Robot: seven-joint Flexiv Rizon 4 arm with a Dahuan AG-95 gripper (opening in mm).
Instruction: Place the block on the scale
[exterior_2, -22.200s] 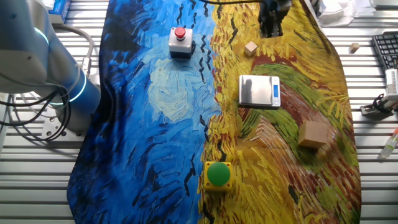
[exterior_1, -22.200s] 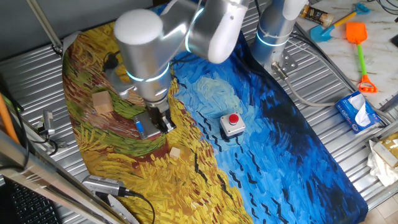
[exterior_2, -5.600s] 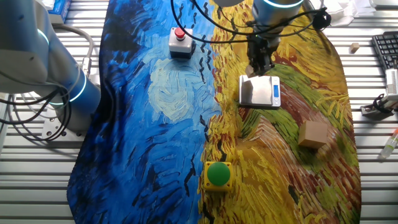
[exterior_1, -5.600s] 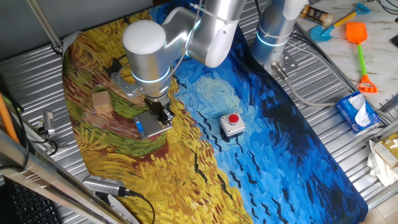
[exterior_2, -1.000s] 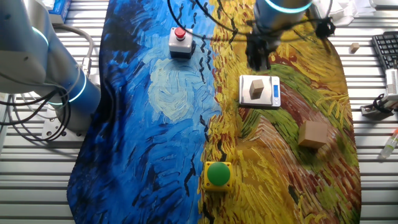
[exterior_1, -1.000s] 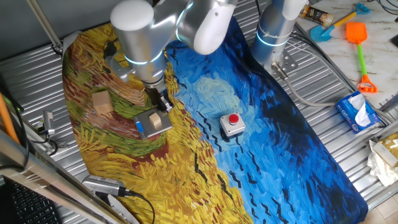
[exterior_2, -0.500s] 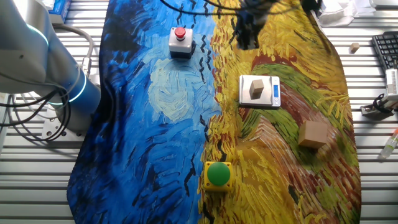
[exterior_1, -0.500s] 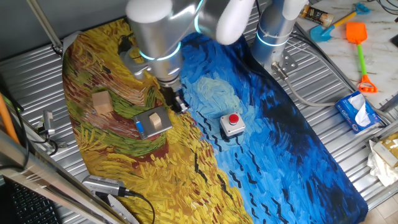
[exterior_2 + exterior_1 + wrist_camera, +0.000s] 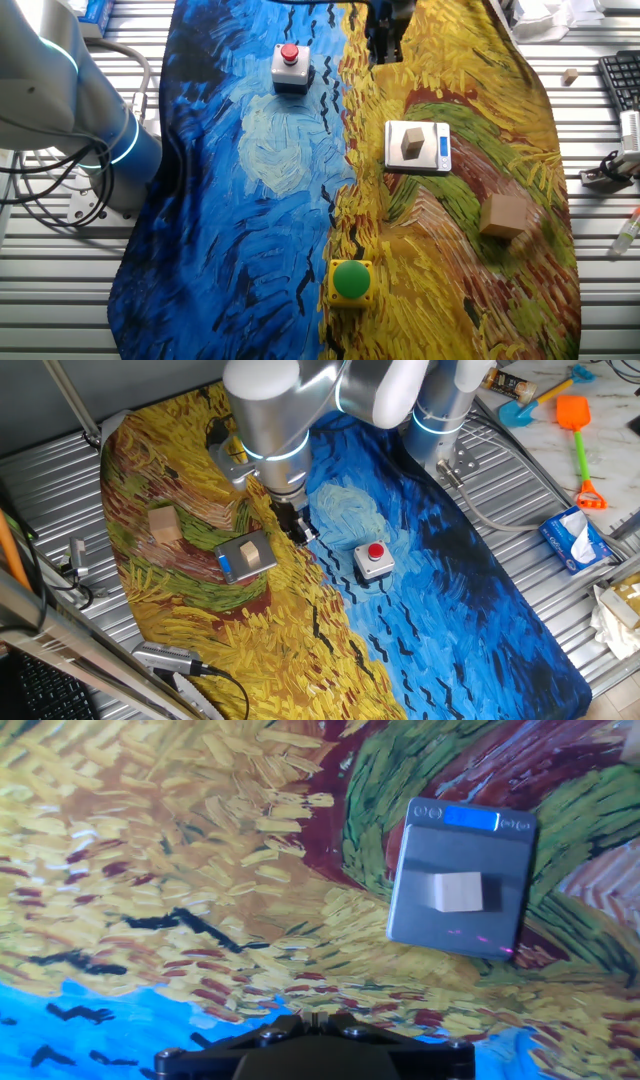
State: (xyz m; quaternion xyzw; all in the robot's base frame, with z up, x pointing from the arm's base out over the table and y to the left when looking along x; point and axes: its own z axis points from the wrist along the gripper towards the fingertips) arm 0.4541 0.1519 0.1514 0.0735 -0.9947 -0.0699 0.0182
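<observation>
The small pale tan block (image 9: 251,550) rests on the grey scale (image 9: 232,567), near its middle, with nothing touching it. It also shows on the scale (image 9: 400,163) in the other fixed view (image 9: 412,143), and in the hand view the block (image 9: 458,891) sits on the scale (image 9: 430,925) under the blue strip. My gripper (image 9: 303,535) hangs above the cloth to the right of the scale, apart from it. It holds nothing, and its jaws look closed together in the hand view (image 9: 318,1016).
A larger wooden block (image 9: 165,524) lies left of the scale. A grey box with a red button (image 9: 374,559) stands just right of the gripper. A yellow box with a green button (image 9: 350,280) sits near the cloth's edge. Tools and clutter lie off the cloth.
The block has gone from the cloth onto the scale. The gripper has moved away from above the scale, to the right toward the red button box, and risen a little.
</observation>
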